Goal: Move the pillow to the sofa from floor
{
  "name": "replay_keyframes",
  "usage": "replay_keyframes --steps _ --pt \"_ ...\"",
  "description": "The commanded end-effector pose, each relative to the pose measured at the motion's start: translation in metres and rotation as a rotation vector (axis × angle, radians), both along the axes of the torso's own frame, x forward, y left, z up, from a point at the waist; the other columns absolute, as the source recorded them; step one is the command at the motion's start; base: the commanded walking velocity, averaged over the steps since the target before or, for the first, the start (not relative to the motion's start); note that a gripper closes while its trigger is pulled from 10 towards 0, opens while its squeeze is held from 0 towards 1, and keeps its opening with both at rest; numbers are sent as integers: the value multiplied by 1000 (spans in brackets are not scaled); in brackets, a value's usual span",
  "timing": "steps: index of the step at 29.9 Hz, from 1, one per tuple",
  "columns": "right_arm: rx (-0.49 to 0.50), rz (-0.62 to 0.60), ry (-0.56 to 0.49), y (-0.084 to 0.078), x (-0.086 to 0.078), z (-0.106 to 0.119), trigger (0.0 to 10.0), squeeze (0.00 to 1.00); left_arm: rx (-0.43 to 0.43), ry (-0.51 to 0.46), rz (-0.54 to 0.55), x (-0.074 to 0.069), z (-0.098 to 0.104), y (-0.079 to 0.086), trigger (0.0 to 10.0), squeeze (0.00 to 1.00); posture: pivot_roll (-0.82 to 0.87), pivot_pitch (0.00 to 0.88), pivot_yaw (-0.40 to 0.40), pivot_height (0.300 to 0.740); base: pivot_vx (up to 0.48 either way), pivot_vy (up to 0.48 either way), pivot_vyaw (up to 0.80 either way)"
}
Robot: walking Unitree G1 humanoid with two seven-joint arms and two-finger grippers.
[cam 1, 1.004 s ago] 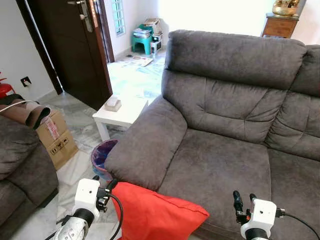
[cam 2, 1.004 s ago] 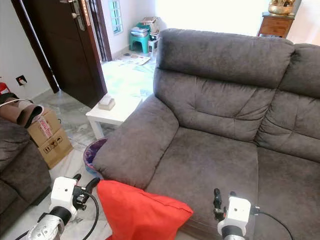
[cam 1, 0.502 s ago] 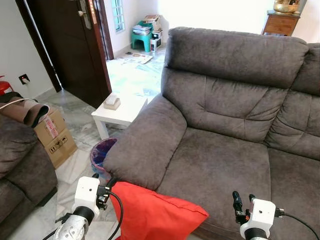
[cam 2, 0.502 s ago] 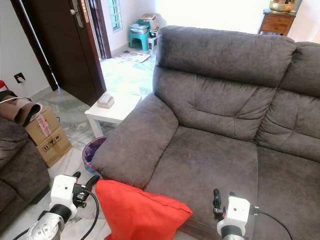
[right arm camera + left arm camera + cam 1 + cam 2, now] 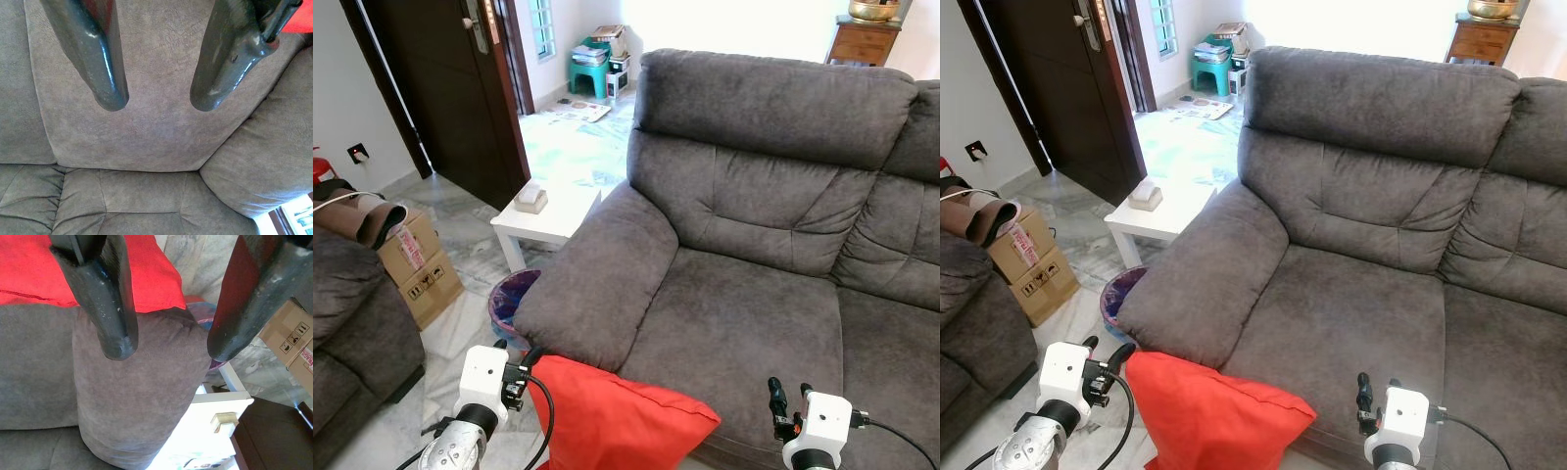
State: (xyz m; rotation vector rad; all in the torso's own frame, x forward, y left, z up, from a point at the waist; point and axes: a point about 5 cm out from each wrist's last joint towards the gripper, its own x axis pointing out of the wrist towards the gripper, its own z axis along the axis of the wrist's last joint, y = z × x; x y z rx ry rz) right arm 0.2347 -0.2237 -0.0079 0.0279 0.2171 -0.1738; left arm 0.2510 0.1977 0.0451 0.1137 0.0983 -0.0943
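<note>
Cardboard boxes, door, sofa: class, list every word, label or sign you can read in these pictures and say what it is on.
No text can be read as words.
Cardboard box: black handling symbols, an upward arrow among them; no words legible.
Upper cardboard box: a red and white label, too blurred to read.
Door: an orange strip on its edge, any print too small to read.
Sofa: no lettering.

Red pillow (image 5: 617, 421), plain dark grey sofa (image 5: 754, 245), white side table (image 5: 553, 220).
</note>
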Motion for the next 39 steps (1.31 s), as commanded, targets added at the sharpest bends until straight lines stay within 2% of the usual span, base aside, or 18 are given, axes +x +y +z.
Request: replay_keyframes --steps 1,13,39 --pt "9 5 31 4 -4 -5 10000 0 6 -10 5 2 4 3 10000 0 -10 56 44 740 311 0 0" --pt "14 6 33 7 -3 -6 10000 0 11 -23 5 6 7 5 10000 0 -10 58 46 740 321 0 0" --pt "23 30 28 11 0 -5 10000 0 15 -27 -10 1 7 3 10000 0 6 58 49 740 0 0 0"
